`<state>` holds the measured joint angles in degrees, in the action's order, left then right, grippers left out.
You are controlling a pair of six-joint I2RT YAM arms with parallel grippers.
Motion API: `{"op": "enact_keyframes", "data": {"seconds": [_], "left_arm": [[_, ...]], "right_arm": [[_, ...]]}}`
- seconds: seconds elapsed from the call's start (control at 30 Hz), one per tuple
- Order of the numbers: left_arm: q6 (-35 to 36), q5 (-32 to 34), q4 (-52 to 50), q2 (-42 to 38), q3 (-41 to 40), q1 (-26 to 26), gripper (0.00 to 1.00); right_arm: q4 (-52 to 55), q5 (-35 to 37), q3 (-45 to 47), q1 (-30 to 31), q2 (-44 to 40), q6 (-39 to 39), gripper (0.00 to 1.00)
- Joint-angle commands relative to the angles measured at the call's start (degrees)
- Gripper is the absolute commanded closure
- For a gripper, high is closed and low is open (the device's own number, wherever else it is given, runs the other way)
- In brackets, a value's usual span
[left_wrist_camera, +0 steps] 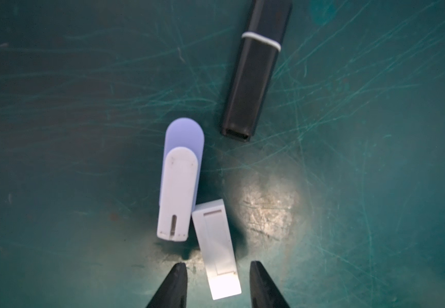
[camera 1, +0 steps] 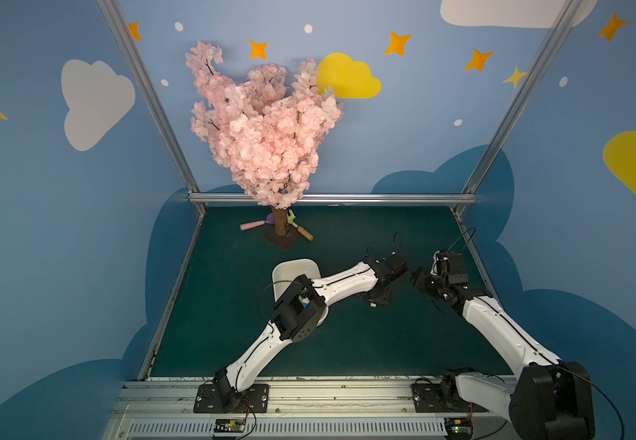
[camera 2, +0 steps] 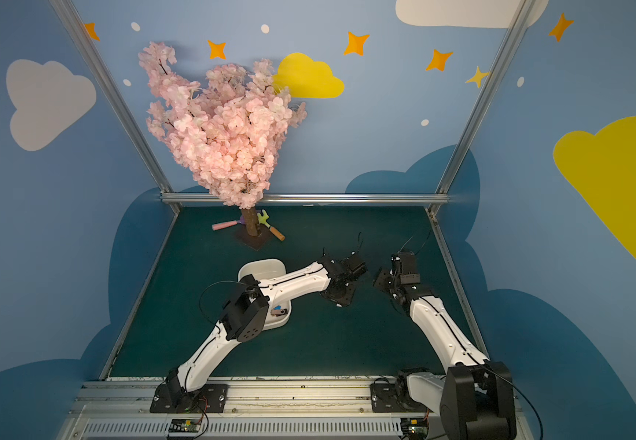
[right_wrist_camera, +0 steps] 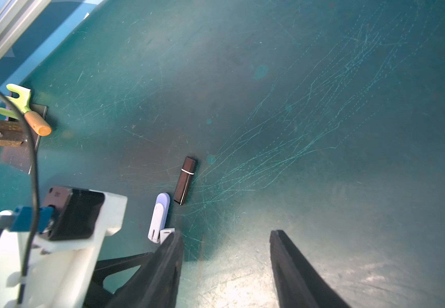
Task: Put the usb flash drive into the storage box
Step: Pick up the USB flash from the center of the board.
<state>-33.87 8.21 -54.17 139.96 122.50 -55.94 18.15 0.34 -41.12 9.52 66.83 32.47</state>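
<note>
straddling the white rectangular plastic flash drive [left_wrist_camera: 216,248] at lower centre, the left gripper [left_wrist_camera: 217,263] is held spread, untouching. the right gripper [right_wrist_camera: 226,232] is held spread, empty.

Arms: the left arm [camera 1: 255,354] and the right arm [camera 1: 499,327] have white moulded link shells, each with a thin black seam line and small dark screw heads, joined by black joint housings. The base plates [camera 1: 232,398] are black and perforated, with silver bolts and red leads. Thin black cables [right_wrist_camera: 33,165] loop off the wrists. The left gripper [left_wrist_camera: 217,264] and the right gripper [right_wrist_camera: 225,232] have matte black tapering fingers. The left wrist mount [right_wrist_camera: 56,266] is a white bracket with a black camera and a blue plug.
</note>
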Motion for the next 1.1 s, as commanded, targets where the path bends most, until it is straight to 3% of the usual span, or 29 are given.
{"op": "enact_keyframes", "data": {"seconds": [0.0, 0.47, 0.63, 0.73, 1.07], "left_arm": [[0.61, 0.91, -2.82, 2.01, 1.73, -0.05, 0.60], [1.23, 2.84, -6.32, 5.67, 5.82, -0.30, 0.67], [1.67, 4.41, -6.74, 5.64, 6.35, -0.57, 0.74], [2.16, 4.73, -6.83, 5.43, 6.44, -0.81, 0.80], [5.15, 10.42, -7.69, 0.24, 5.91, -3.69, 0.82]], "right_arm": [[-0.98, -0.85, 0.52, -0.20, -0.50, 0.23, 0.43], [-1.37, -1.82, 0.34, -0.27, -0.02, -0.03, 0.43], [-1.37, -2.19, 0.17, -0.27, 0.48, -0.11, 0.43], [-1.38, -2.23, 0.08, -0.29, 0.67, -0.15, 0.43], [-1.32, -2.54, 0.01, -0.36, 0.67, -0.51, 0.43]]}}
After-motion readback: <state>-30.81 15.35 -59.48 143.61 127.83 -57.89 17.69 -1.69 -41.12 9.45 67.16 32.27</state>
